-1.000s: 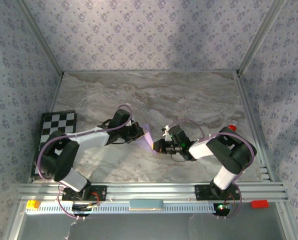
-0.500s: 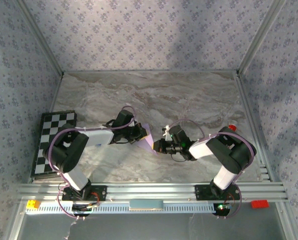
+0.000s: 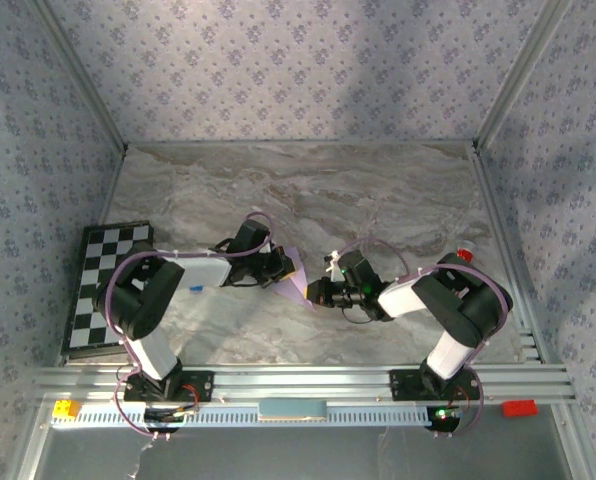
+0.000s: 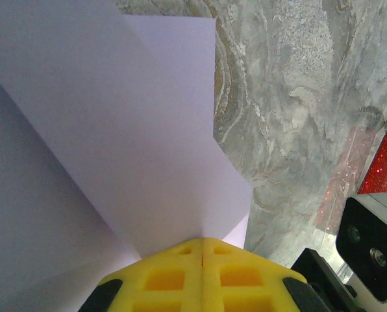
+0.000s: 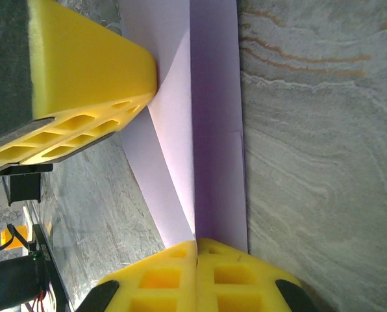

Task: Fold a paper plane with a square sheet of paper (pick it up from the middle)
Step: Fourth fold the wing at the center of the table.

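Left gripper (image 3: 281, 268) is clamped tight on the paper's (image 3: 296, 275) left edge. The part-folded sheet is held between the two arms, its crease running near to far. Right gripper (image 3: 314, 293) pinches the paper's near right corner, and both arms look equally close.

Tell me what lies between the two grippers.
The lilac paper, folded, spans that stretch, pinched by the left gripper and the right gripper; the right wrist view shows it.
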`<state>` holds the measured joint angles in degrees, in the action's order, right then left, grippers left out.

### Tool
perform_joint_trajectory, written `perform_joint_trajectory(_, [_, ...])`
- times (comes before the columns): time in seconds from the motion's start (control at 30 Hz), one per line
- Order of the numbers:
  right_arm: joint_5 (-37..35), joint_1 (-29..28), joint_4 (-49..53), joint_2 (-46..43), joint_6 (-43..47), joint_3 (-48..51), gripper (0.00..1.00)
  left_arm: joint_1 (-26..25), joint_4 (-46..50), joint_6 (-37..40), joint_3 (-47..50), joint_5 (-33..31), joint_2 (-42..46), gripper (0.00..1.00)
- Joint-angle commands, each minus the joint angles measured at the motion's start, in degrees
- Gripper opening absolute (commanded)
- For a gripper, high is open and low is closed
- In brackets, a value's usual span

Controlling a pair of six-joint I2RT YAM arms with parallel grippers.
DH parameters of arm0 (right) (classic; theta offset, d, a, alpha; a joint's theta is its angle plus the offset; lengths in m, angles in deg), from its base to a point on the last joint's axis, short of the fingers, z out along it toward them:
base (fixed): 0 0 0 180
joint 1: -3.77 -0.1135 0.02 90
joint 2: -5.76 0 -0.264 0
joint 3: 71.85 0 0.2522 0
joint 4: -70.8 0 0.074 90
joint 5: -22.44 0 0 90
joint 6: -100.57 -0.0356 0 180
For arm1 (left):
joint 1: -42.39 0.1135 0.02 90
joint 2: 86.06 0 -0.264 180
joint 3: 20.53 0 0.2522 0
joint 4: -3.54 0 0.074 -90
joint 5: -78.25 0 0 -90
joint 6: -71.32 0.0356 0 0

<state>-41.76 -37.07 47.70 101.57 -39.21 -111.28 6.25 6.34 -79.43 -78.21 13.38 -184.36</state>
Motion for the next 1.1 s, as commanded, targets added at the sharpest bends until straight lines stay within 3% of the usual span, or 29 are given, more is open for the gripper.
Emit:
perform_joint_trajectory(0.0, [-0.6,0.1,5.2,2.4,0.0,0.0,0.0,-0.5,-0.3,-0.2,-1.6,-1.2,-0.9,0.05])
perform_joint_trajectory(1.07, [0.5,0.2,6.9,4.5,-0.1,-1.6,0.0,-0.4,2.5,0.5,-2.4,-3.6,-3.5,0.04])
